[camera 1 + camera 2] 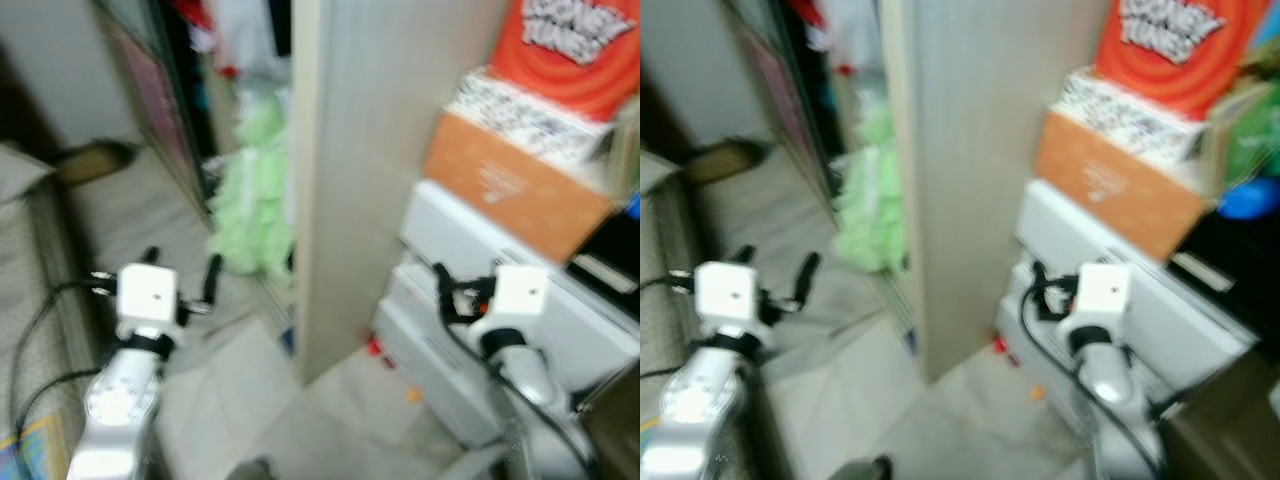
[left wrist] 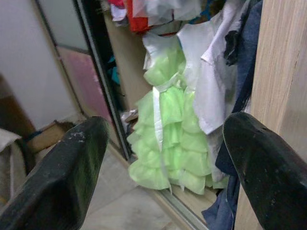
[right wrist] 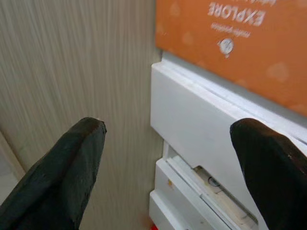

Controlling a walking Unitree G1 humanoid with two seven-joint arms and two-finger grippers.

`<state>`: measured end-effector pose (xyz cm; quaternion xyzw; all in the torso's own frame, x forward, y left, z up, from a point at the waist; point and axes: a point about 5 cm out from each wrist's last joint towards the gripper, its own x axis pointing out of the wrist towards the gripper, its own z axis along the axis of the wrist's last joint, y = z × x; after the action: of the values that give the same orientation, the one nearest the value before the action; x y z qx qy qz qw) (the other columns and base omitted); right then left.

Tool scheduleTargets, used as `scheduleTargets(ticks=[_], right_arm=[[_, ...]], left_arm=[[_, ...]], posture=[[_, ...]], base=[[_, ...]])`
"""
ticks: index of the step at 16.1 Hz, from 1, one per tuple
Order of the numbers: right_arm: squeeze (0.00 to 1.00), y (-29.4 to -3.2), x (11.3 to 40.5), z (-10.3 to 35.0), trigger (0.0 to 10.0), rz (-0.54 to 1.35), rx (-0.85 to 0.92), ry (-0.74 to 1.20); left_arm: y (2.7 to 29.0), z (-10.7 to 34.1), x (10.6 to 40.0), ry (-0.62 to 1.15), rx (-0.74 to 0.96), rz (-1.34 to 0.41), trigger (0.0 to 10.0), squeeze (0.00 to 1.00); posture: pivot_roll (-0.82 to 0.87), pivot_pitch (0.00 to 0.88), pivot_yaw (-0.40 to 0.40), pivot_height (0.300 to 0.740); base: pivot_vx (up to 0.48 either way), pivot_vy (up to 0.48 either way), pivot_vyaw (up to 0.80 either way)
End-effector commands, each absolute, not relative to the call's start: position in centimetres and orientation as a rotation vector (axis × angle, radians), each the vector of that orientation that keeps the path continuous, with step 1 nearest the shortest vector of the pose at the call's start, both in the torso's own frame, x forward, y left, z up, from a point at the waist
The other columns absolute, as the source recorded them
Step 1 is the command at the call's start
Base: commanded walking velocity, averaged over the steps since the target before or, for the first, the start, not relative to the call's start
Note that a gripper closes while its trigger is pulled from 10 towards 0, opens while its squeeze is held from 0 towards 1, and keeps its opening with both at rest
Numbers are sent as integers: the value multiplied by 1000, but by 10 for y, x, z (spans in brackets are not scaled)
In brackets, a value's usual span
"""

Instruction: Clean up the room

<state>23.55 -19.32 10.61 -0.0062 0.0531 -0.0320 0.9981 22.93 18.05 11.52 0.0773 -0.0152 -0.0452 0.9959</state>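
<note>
A pale green frilly dress (image 2: 165, 124) hangs low in the open wardrobe, beside white and dark blue clothes (image 2: 225, 72). My left gripper (image 2: 163, 158) is open and empty, held in the air short of the dress. My right gripper (image 3: 168, 163) is also open and empty, facing the white drawer unit (image 3: 201, 115) next to the wardrobe's wooden side panel (image 3: 72, 62). In the blurred left eye view both silver arms are raised, the left gripper (image 1: 182, 265) at the left and the right wrist block (image 1: 520, 292) at the right. A small red piece (image 1: 375, 347) and an orange piece (image 1: 413, 396) lie on the floor.
An orange box (image 1: 515, 185), a patterned box and a red Looney Tunes box (image 1: 575, 45) are stacked on the drawers. The wardrobe's sliding door (image 2: 84, 72) stands at the left. A bed edge (image 1: 30, 260) and a cardboard box (image 1: 90, 160) lie on the left. Pale tiled floor (image 1: 330, 420) runs between.
</note>
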Motion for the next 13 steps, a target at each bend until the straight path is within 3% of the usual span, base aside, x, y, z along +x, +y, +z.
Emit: scheduleTargets(ticks=[1, 13], right_arm=[[0, -192, 237, 109, 10000, -63, -3, 94], [0, -189, 238, 105, 10000, -36, 56, 118]], left_arm=[[184, 118, 230, -37, 169, -85, 10000, 0], [187, 116, 229, -30, 199, -62, 10000, 0]], posture=[[-2, 22, -64, 740], [-7, 26, -57, 740]], base=[[0, 0, 800], [0, 0, 800]])
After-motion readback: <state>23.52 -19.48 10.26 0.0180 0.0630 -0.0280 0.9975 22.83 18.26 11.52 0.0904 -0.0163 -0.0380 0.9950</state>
